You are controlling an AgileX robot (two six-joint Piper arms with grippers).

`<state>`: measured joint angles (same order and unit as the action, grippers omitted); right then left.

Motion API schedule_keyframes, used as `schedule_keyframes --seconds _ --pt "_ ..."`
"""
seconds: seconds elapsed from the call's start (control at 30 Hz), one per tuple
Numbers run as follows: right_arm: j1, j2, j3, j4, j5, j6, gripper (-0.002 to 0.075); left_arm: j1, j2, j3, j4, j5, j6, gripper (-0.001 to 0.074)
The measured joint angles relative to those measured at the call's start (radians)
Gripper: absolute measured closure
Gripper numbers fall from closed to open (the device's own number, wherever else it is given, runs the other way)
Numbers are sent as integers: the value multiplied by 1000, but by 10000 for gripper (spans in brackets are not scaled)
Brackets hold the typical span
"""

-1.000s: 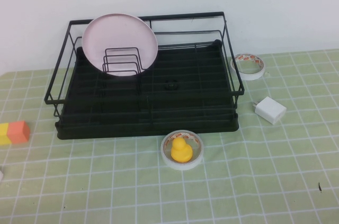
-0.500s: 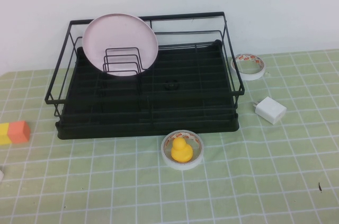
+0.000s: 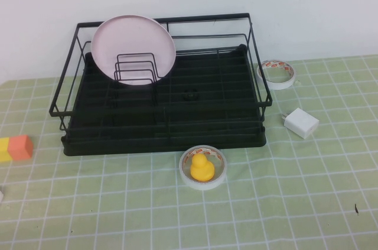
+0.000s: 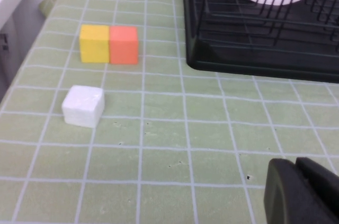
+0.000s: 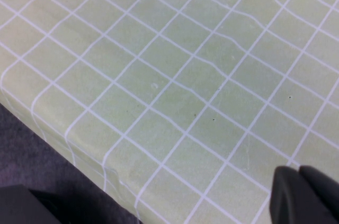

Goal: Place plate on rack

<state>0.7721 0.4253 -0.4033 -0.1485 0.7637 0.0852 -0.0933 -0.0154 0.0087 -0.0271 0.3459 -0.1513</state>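
Plate: the pink plate stands on edge in the rack, propped by its wire loops.
Left gripper: fingers closed, empty, raised over the bench.
Right gripper: closed, empty, parked at bench edge.

One plate, one rack, two tape rolls, one duck, one charger.

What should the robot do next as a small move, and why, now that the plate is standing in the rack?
Probably nothing more than keeping both arms parked. The plate already stands upright in the rack, leaning behind its wire loops, and nothing holds it. The left gripper is shut and empty above the tablecloth near the coloured blocks; the right gripper is shut and empty near the table edge.
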Motion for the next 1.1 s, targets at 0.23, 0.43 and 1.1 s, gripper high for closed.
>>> schedule_keyframes --seconds 0.23,0.43,1.1 --pt "0 0 0 0 0 0 728 32 0 0 -19 0 49 736" --pt "0 0 0 0 0 0 728 32 0 0 -22 0 124 736" --pt "0 0 0 0 0 7 728 -19 0 0 -50 0 118 736"
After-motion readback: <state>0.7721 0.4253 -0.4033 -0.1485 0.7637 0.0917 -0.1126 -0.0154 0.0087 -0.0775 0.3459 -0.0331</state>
